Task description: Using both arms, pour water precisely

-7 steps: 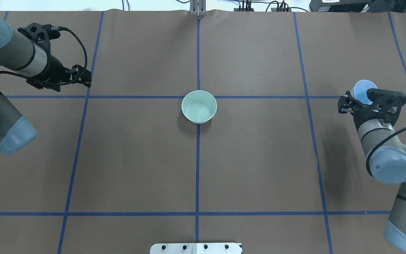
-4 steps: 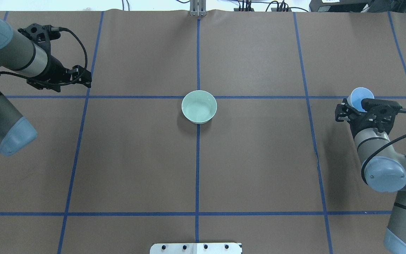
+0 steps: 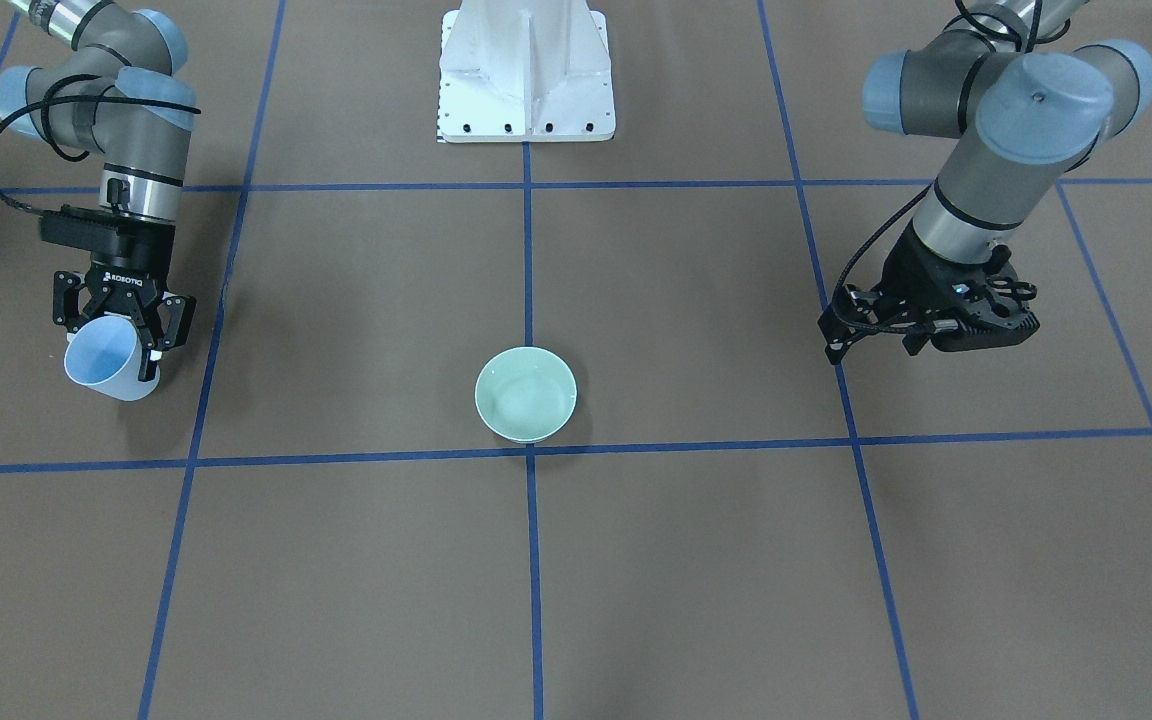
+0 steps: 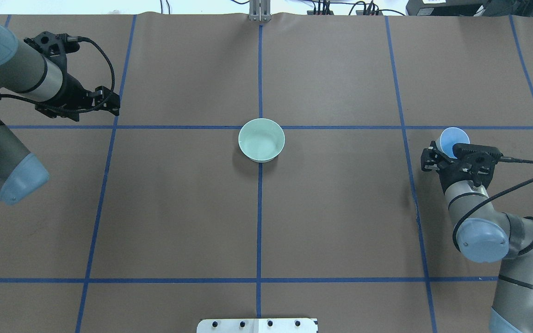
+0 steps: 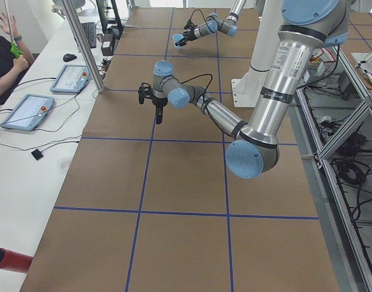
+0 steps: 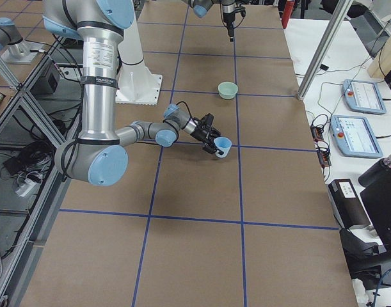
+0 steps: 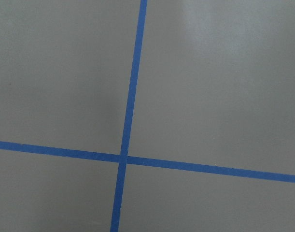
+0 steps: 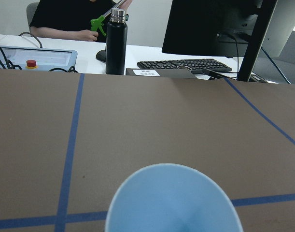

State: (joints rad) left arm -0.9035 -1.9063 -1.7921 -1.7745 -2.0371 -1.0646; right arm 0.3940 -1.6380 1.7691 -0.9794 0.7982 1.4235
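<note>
Two robot arms reach over the brown bench (image 4: 340,208): the left arm (image 4: 12,83) and the right arm (image 4: 484,226). One green bowl (image 4: 261,139) sits in the middle, looking empty. One blue cup (image 3: 108,362), tipped, is gripped in the right jaws. The left jaws are fully open, holding nothing.

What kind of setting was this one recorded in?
Most likely a robotics lab: a table papered brown and marked with a blue tape grid, two pedestal-mounted arms, and a side bench with teach pendants, a keyboard and a monitor.
</note>
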